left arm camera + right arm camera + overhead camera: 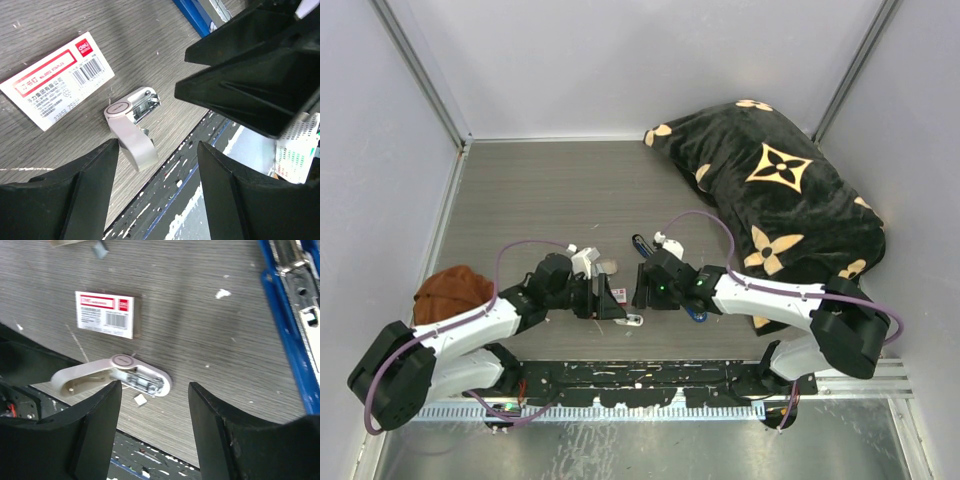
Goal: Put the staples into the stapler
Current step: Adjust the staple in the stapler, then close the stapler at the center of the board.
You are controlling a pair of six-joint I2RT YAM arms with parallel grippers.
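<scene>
The blue stapler lies under my right arm, with only its ends showing in the top view. In the right wrist view the stapler runs down the right edge, showing its silver channel. The left wrist view has only a blue corner of the stapler at the top. A tiny grey piece at the top edge may be the staples; I cannot tell. My left gripper and right gripper are both open and empty. They hover close together near the table's front edge.
A red-and-white cardboard box lies flat on the table. A small white oblong piece lies swung open beside it, near the front edge. A black patterned cushion fills the back right. A brown cloth sits at the left.
</scene>
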